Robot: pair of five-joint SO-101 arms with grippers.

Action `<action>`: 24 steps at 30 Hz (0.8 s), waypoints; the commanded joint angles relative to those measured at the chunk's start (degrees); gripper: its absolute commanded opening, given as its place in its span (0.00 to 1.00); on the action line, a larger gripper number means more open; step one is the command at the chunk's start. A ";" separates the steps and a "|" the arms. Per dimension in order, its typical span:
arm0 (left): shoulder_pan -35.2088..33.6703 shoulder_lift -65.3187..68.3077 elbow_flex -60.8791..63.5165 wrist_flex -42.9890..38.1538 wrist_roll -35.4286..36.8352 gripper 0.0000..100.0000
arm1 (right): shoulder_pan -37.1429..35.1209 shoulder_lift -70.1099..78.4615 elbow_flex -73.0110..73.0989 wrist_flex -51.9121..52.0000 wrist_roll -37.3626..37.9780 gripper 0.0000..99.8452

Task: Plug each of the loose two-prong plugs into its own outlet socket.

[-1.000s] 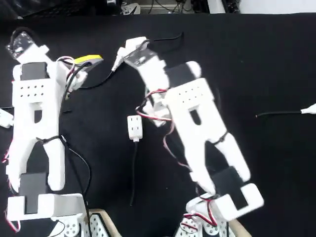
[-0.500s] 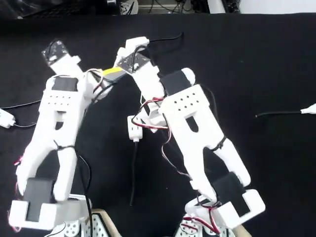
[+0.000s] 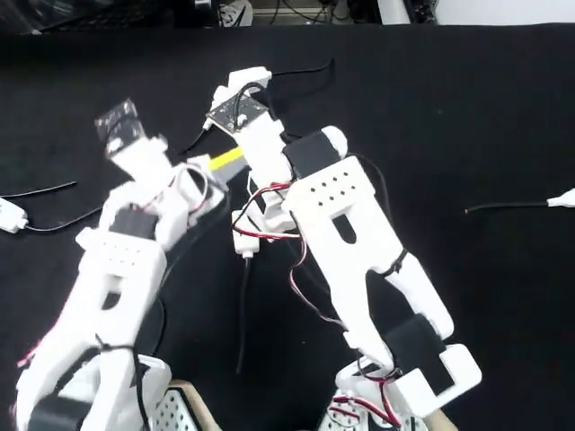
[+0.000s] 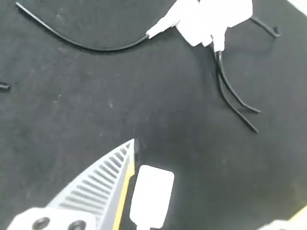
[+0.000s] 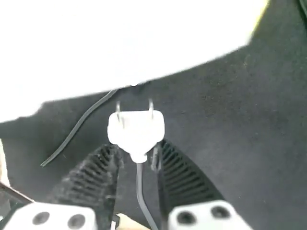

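Observation:
A white two-prong plug (image 5: 136, 127) sits between the ridged fingers (image 5: 180, 175) of my right gripper (image 5: 136, 149), which is shut on it, prongs pointing away. From above, that right gripper (image 3: 236, 92) is at the back centre of the black table. The white outlet socket (image 3: 244, 235) lies in front of it, its black cord trailing toward the front edge. My left gripper (image 3: 218, 171), with its yellow-edged finger, hangs just left of the socket. In the left wrist view the socket (image 4: 151, 194) lies right beside the grey finger (image 4: 103, 184), not gripped.
A loose plug (image 3: 563, 198) with a black cord lies at the table's right edge. Another plug (image 3: 11, 215) with its cord lies at the left edge. Thin black cords (image 4: 235, 96) run over the mat near the right gripper.
The left arm has swung from the far left toward the centre, bringing its gripper next to the socket. The right arm has barely shifted and still holds the plug.

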 commanded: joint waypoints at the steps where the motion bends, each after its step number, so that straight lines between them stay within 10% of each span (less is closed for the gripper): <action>1: 1.10 -8.53 7.43 -7.38 -2.90 0.55 | -2.20 -2.77 -0.84 -0.26 -0.53 0.01; 24: 1.10 -13.19 14.20 -11.60 -4.31 0.55 | -4.66 -2.42 -17.89 7.65 -2.37 0.01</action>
